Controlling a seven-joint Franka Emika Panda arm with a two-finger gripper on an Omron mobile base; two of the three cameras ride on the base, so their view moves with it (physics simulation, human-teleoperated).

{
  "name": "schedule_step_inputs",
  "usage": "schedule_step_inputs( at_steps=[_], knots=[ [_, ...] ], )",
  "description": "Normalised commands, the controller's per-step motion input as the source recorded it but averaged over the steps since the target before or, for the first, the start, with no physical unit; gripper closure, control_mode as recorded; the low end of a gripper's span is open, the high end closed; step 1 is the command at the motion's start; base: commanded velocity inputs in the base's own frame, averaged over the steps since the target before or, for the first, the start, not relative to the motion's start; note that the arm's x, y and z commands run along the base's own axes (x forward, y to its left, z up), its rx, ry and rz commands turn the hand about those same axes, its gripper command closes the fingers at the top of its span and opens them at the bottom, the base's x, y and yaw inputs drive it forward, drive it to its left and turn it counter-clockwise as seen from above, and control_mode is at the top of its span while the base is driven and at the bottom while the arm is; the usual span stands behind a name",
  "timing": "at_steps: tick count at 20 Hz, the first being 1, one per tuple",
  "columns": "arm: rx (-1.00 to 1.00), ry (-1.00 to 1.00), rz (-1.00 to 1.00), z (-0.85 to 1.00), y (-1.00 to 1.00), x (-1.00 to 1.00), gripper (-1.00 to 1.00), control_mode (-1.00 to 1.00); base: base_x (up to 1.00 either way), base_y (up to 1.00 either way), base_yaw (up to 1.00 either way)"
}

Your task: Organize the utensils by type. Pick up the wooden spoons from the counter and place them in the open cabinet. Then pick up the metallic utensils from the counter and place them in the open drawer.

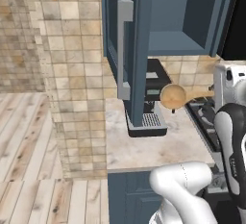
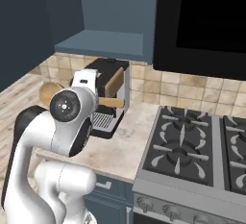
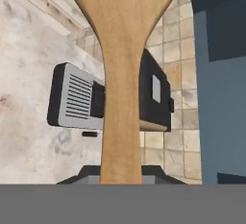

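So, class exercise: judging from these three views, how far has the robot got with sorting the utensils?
Done: nothing visibly stored yet; the open cabinet shelf looks bare where it shows. In hand: a wooden spoon, held by the end effector in the air above the counter, below the cabinet. Left: shelve this spoon, then the other utensils. The drawer and remaining utensils are out of view, so that count is unknown.

A wooden spoon (image 2: 50,93) juts out left of the robot's wrist, above the tabletop (image 2: 129,146). Behind it stands a black coffee machine (image 2: 113,76); a gas stove (image 2: 192,146) lies right, the open cabinet (image 2: 101,43) above.
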Motion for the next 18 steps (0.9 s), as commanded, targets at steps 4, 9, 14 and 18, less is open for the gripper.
schedule_step_inputs(
  at_steps=[4,9,14,18],
  knots=[
    [-0.09,0.01,-0.06,0.47,0.15,0.24,1.00,-1.00,0.00,0.00,0.00],
    [-0.01,0.03,0.00,0.47,0.02,0.40,1.00,-1.00,0.00,0.00,0.00],
    [0.00,0.00,0.04,0.47,0.00,0.38,1.00,-1.00,0.00,0.00,0.00],
    [0.00,0.00,0.05,0.32,0.02,0.51,1.00,-1.00,0.00,0.00,0.00]
  ],
)
